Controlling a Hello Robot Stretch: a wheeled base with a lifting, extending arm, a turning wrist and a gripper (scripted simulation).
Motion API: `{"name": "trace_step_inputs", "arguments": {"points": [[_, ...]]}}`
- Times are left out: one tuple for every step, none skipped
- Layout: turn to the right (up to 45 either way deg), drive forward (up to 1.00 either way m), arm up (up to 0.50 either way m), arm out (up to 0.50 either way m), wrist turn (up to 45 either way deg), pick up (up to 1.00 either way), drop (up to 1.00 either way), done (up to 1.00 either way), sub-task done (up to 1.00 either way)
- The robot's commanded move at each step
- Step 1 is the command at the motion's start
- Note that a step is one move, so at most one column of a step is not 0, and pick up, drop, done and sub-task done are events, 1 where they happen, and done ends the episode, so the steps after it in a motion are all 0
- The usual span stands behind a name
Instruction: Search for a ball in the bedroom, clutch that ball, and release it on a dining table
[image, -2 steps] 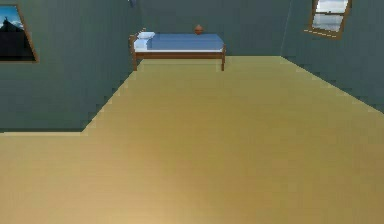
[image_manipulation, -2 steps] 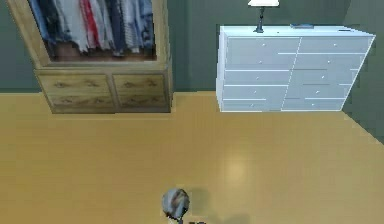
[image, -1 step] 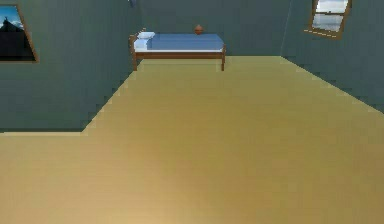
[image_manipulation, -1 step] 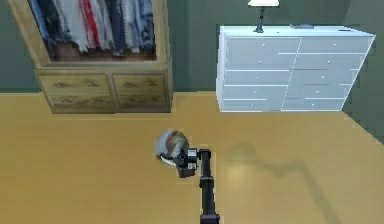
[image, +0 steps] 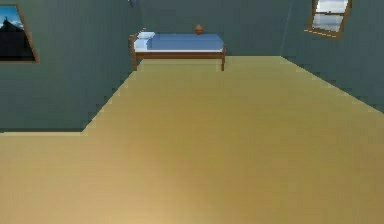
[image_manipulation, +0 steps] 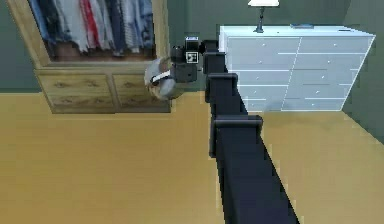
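A small reddish-orange round thing (image: 199, 29) lies on the blue bed (image: 180, 44) against the far wall in the forward view, toward the bed's right end. In the arm side view the dark arm (image_manipulation: 240, 140) rises from the bottom edge, and my gripper (image_manipulation: 157, 80) sits at its far end, left of the two white marked squares (image_manipulation: 190, 52). The gripper shows in front of the wardrobe's lower drawers, so I cannot tell whether it holds anything.
A wide tan floor (image: 220, 140) stretches to the bed, with a wall corner (image: 84, 128) jutting in at left. A wooden wardrobe (image_manipulation: 95, 50) full of hanging clothes and a white dresser (image_manipulation: 295, 65) with a lamp (image_manipulation: 264, 12) stand beyond the arm.
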Motion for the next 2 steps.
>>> {"name": "trace_step_inputs", "arguments": {"points": [[0.0,0.0,0.0,0.0,-45.0,0.0,0.0,0.0,0.0],[0.0,0.0,0.0,0.0,-45.0,0.0,0.0,0.0,0.0]]}}
